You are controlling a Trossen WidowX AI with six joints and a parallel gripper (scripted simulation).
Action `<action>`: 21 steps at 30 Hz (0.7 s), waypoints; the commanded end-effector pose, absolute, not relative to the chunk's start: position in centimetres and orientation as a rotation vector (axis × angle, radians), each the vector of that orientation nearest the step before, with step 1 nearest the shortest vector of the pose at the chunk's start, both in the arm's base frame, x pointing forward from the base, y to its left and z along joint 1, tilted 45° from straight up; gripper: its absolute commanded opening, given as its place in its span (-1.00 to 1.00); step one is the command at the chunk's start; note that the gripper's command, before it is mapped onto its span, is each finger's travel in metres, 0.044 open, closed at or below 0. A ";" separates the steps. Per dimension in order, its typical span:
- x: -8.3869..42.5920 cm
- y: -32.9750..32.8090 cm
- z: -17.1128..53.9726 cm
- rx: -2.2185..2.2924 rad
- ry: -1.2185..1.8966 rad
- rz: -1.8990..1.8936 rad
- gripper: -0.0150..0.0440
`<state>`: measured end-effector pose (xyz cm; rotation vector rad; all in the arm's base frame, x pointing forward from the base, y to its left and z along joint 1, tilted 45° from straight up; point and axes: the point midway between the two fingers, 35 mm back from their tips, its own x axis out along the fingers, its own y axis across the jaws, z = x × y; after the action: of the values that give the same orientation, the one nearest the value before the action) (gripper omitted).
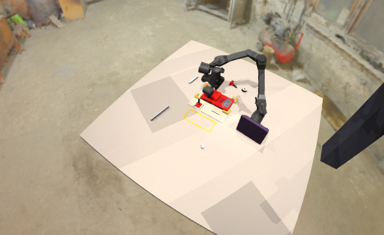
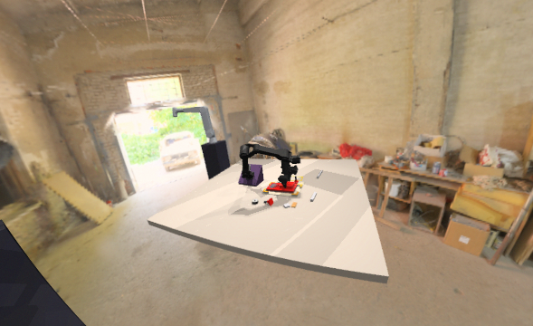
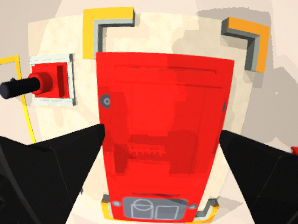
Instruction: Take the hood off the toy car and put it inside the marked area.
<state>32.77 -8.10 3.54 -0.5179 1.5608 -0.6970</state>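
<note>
Squarely underneath: flat, glossy red hood [image 3: 162, 123]; toy car [image 1: 218, 100]

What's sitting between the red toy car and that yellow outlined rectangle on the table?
A strip of the pale base board that the toy car rests on, and a small red block with a dark peg at its corner, near the yellow outline; seen from top.

One red toy car [image 1: 217, 99], one yellow-outlined marked area [image 1: 199, 120], two grey rods [image 1: 160, 113] and one purple block [image 1: 252, 128] sit on the tabletop [image 1: 178, 170].

Slim dark-grey jointed arm [image 1: 261, 78] on a dark purple block base [image 1: 252, 129], black hand [image 1: 208, 89]
</note>
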 end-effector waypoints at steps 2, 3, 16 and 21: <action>32.5 -8.4 3.2 -0.528 1.568 -0.696 1.00; 32.5 -8.4 3.2 -0.528 1.568 -0.696 1.00; 32.7 -8.2 3.4 -0.518 1.561 -0.697 0.46; 32.8 -8.2 3.5 -0.518 1.561 -0.697 0.08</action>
<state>32.73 -8.21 3.37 -0.5186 1.5614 -0.6957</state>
